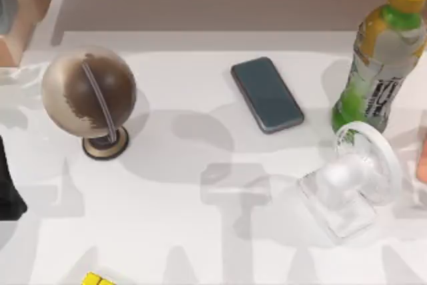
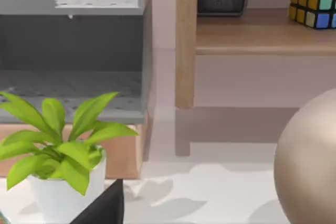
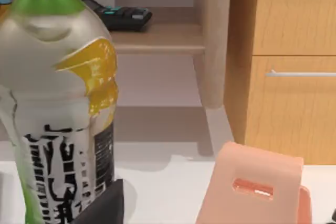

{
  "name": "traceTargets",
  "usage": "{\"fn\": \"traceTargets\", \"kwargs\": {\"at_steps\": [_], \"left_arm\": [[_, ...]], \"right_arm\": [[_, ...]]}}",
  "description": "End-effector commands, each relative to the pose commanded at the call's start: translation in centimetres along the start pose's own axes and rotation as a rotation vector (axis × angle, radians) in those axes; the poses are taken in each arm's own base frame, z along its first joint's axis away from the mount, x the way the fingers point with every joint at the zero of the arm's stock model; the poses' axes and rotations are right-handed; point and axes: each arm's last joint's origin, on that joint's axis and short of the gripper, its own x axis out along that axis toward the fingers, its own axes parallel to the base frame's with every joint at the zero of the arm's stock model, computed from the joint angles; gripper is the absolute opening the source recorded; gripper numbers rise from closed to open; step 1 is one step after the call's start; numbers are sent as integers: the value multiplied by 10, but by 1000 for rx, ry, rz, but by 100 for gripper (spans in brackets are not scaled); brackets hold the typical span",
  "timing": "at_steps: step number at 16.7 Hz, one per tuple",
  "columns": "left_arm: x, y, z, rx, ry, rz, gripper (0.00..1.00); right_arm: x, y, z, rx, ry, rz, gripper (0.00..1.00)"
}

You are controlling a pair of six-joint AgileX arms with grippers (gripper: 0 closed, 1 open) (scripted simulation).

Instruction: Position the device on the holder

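Smartphone [image 1: 267, 94] flat on white table [image 1: 200, 231], pink holder [image 3: 257, 187] right; finger state unclear.

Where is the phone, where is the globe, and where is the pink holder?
phone [image 1: 267, 94], top view, middle of its dark screen.
globe [image 1: 87, 91], top view, on the brown-and-tan ball.
pink holder [image 3: 257, 182], right wrist view, on its slanted front plate above the slot.
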Motion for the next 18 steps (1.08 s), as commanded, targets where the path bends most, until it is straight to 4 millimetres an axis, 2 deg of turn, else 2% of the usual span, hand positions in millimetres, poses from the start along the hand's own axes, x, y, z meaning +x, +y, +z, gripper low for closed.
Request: {"fn": "traceTargets", "kwargs": {"at_steps": [3, 5, 7, 9, 11, 13, 18], "left_arm": [[0, 0, 0, 0, 0, 0, 100], [0, 0, 0, 0, 0, 0, 100], [0, 0, 0, 0, 0, 0, 100], [0, 0, 0, 0, 0, 0, 100], [0, 0, 0, 0, 0, 0, 100], [0, 0, 0, 0, 0, 0, 100], [0, 0, 0, 0, 0, 0, 100]], "right_arm": [[0, 0, 1, -2, 7, 1, 100], [0, 1, 9, -13, 45, 10, 100], [2, 3, 24, -25, 114, 23, 100], [6, 4, 50, -34, 197, 34, 100], [17, 7, 85, -41, 274, 46, 100], [35, 11, 128, -45, 330, 59, 100], [95, 28, 255, -45, 314, 102, 100]]}}
